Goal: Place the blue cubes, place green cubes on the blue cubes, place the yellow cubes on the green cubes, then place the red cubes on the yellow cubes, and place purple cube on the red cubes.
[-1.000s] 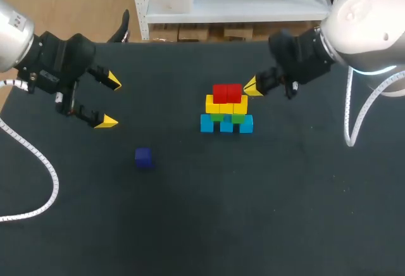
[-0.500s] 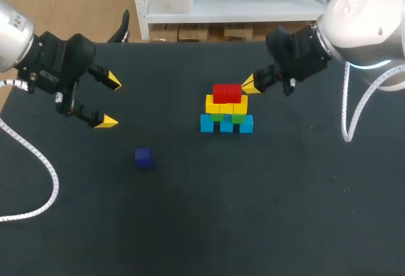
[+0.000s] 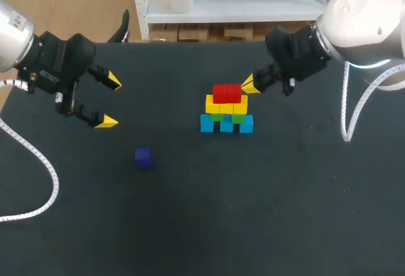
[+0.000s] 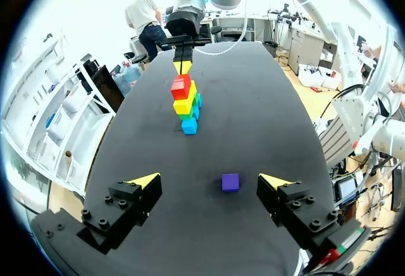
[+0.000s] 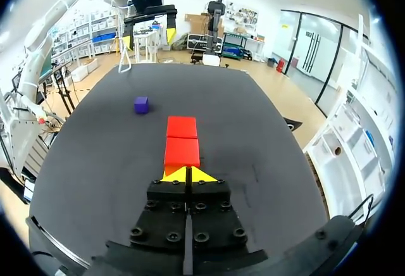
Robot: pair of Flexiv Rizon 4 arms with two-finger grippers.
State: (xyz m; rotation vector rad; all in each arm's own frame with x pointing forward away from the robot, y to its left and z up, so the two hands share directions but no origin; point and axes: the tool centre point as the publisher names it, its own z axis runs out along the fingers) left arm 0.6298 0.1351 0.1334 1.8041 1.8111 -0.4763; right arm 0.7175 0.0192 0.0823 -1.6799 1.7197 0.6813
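Stacking task, late stage. On the black matte table [image 3: 190,225] we see the tower standing at the centre: a bottom row of bright blue cubes [image 3: 226,125], a layer of green cubes [image 3: 238,118] showing in part above them, a row of yellow cubes [image 3: 226,106] on the green, and two glossy red cubes [image 3: 227,92] side by side on top. Four of the five layers are thus in place, and the tiers look square and seated. We judge that one step is left: the single small dark purple cube [image 3: 144,157] is not yet stacked. It lies alone on the table, at about 8 o'clock from the tower and well apart from it. The left gripper [image 3: 111,101] hangs at about 9 o'clock from the tower, its yellow-tipped fingers spread wide and holding nothing. In the left wrist view the purple cube sits on the table ahead of this gripper, in line with the gap between its fingers. The right gripper [image 3: 252,86] is at about 1 o'clock from the tower, just beside the red cubes. Its fingertips are pressed together with nothing between them. We take the left arm to be the better placed for the last pick. The placement calls for care, since the purple cube must straddle the seam between the two red ones.
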